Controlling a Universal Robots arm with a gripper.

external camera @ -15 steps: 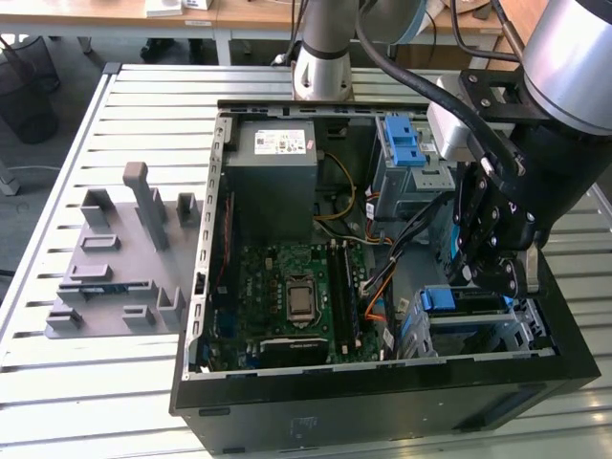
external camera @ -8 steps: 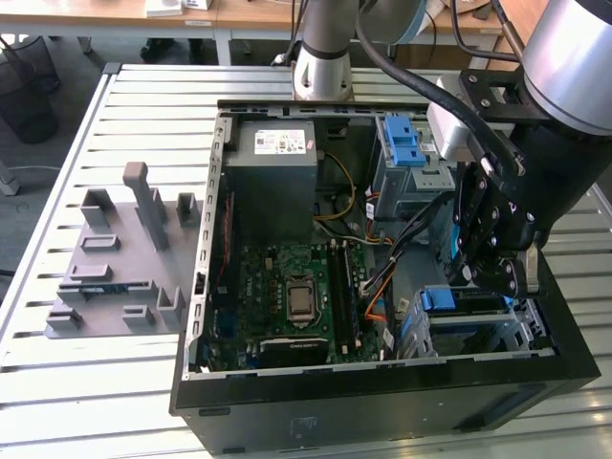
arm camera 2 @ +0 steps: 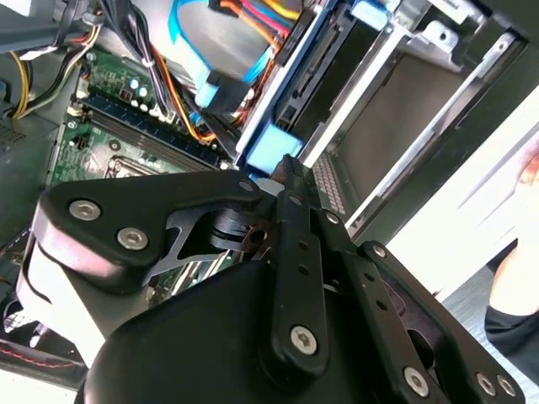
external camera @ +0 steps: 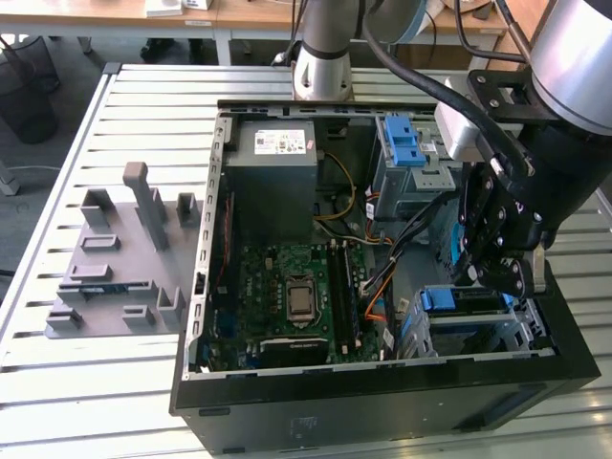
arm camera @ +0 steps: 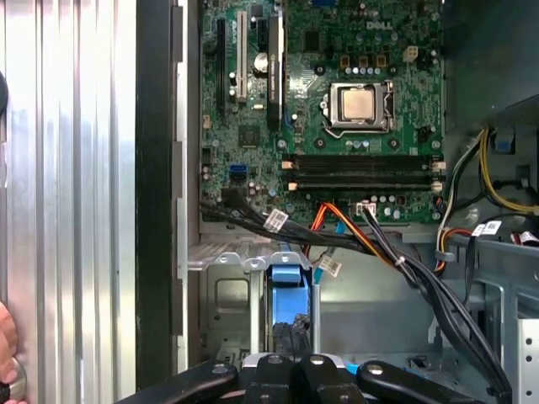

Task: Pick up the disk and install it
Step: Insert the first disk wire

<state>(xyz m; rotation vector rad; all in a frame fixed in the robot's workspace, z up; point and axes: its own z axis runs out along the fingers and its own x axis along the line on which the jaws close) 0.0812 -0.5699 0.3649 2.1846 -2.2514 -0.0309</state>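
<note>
Over the front drive cage (external camera: 469,325) of the open computer case (external camera: 382,382), the gripper (external camera: 502,273) hangs with its black linkage fingers drawn close together, pointing down into the cage. Whether those fingers actually clamp anything I cannot tell, since their tips are hidden behind the linkage in both wrist views. The disk (external camera: 459,304) sits in the drive cage directly beneath the fingers, its blue plastic carrier handle (arm camera: 285,274) showing at the cage mouth and its dark edge running down toward the fingertips in the first wrist view. In the second wrist view the same blue handle (arm camera 2: 271,147) lies just past the finger ends, touching or nearly touching them.

Beside the drive cage, a bundle of black, orange and red cables (arm camera: 354,231) crosses toward the motherboard (external camera: 292,296), where the processor in its socket (arm camera: 360,103) and memory slots (arm camera: 362,168) are exposed. Beyond the motherboard stands the grey power supply (external camera: 273,167), and next to it an upper bay with a blue latch (external camera: 402,143). Outside the case, on the slatted metal table (external camera: 57,382), rests a grey fixture block (external camera: 120,258).
</note>
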